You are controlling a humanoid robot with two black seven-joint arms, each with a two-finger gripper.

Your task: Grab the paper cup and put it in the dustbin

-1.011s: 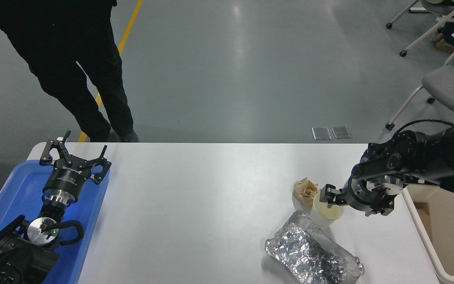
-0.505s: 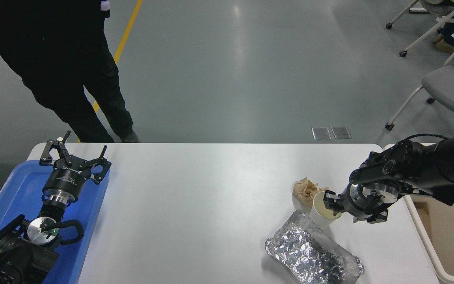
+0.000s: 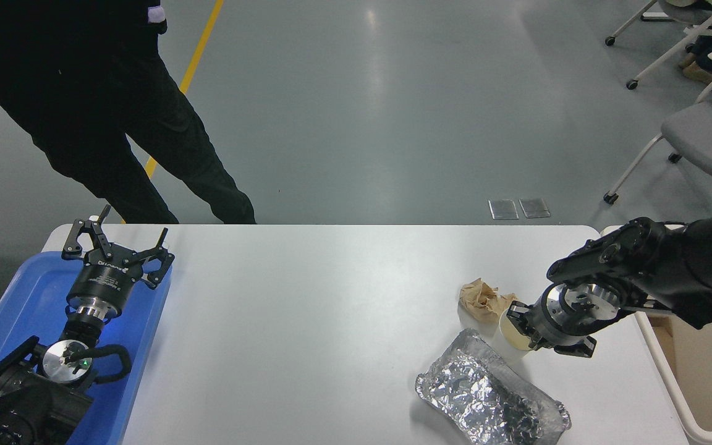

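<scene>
Right gripper (image 3: 521,326) has pinched in on the paper cup (image 3: 512,332), fingers over its rim, and the cup is still beside the foil tray (image 3: 491,394). Grasp looks set; dustbin (image 3: 671,371) waits right. Left gripper (image 3: 116,246) parked, spread wide.

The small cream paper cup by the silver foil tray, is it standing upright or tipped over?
Upright: the small cream paper cup shows its round open rim facing up, with the right end effector at that rim.
</scene>
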